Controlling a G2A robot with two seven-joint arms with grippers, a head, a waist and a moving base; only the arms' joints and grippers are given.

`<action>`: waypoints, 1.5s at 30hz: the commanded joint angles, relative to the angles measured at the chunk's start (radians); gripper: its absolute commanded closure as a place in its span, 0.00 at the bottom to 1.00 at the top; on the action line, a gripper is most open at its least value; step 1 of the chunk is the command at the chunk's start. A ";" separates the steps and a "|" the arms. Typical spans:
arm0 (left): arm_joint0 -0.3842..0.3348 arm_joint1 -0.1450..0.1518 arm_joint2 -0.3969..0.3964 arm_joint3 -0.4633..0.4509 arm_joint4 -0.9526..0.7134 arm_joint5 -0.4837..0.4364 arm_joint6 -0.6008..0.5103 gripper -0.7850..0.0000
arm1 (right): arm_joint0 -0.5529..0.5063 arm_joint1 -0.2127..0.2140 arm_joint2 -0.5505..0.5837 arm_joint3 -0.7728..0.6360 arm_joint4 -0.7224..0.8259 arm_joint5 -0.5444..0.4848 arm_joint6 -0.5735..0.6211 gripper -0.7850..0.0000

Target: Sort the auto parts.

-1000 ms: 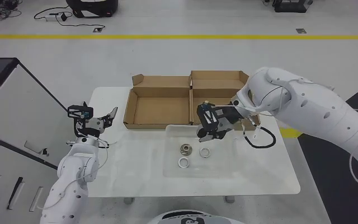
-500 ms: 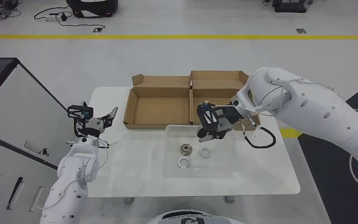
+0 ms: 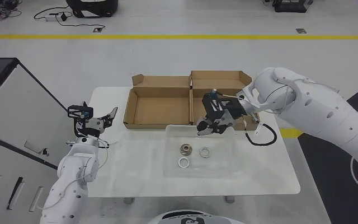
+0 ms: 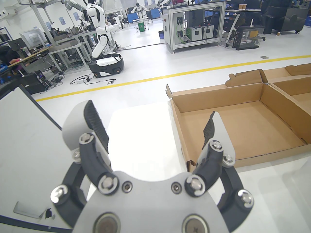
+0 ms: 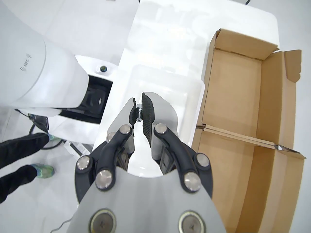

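Note:
My right gripper (image 3: 205, 128) hangs over the far edge of the clear tray (image 3: 235, 168), close to the boxes, shut on a small threaded bolt (image 5: 139, 114) between its pads. In the tray lie a dark metal hub (image 3: 185, 149), a metal ring (image 3: 205, 151) and a white ring (image 3: 183, 162). Two open cardboard boxes stand behind the tray: the left box (image 3: 158, 110) and the right box (image 3: 221, 89). My left gripper (image 3: 109, 115) is held open near the table's left edge, its fingers (image 4: 93, 120) bare, facing the left box (image 4: 243, 127).
The white table (image 3: 128, 168) has free room in front of and left of the tray. The box flaps (image 3: 139, 79) stand up at the far side. In the right wrist view the tray's rim (image 5: 194, 90) lies against the box walls (image 5: 209, 78).
My right gripper has lifted with the bolt and shifted slightly at the tray's far edge, its wrist turning. The left arm has kept still.

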 commanded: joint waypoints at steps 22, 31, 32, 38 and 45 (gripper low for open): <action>0.000 0.000 0.000 0.000 0.000 0.000 0.000 0.00 | -0.246 0.116 0.282 -0.221 0.221 0.000 -0.272 1.00; 0.000 0.000 0.000 0.000 0.000 0.000 0.000 0.00 | -0.246 0.116 0.282 -0.221 0.221 0.000 -0.272 1.00; 0.000 0.000 0.000 0.000 0.000 0.000 0.000 0.00 | -0.246 0.116 0.282 -0.221 0.221 0.000 -0.272 1.00; 0.000 0.000 0.000 0.000 0.000 0.000 0.000 0.00 | -0.246 0.116 0.282 -0.221 0.221 0.000 -0.272 1.00; 0.000 0.000 0.000 0.000 0.000 0.000 0.000 0.00 | -0.259 0.115 0.297 -0.232 0.215 0.025 -0.290 1.00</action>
